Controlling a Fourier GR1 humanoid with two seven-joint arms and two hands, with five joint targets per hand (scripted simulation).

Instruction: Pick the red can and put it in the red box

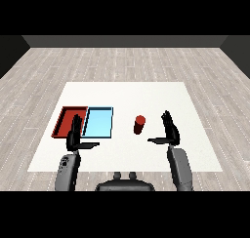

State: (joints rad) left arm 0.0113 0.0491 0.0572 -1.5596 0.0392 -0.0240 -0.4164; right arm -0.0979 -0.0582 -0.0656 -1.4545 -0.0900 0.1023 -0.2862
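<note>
A: So, which step are we on?

B: The very start, by my reading: the reach. The small red cylindrical can (139, 124) stands upright on the flat white table (127, 93), untouched, and neither hand has anything in it

A: Where is the can, clock-wise?

B: Taking the table's middle as the dial's centre, it sits at about five o'clock, close in. The shallow red rectangular tray (66, 119) lies out at about nine o'clock, with the shallow light blue rectangular tray (99, 122) right beside it on the side nearer the can

A: And the hands?

B: The robot's black right hand (170, 129) is at roughly three o'clock from the can, near it but apart, a strip of bare table between them. Its fingers point straight up and away and its thumb sticks out toward the can, so it is spread wide with nothing held. The black left hand (74, 134) is the same: fingers straight, thumb out sideways, holding nothing. It hovers at the near edge of the red tray, about six o'clock from the tray's centre

A: What does the next move call for?

B: I judge the right hand must travel toward nine o'clock until the can stands between thumb and fingers, then curl round it. After that comes a lift and a long carry over the light blue tray to the red one. The can is narrow and tall, so a sideways nudge could tip it
</note>
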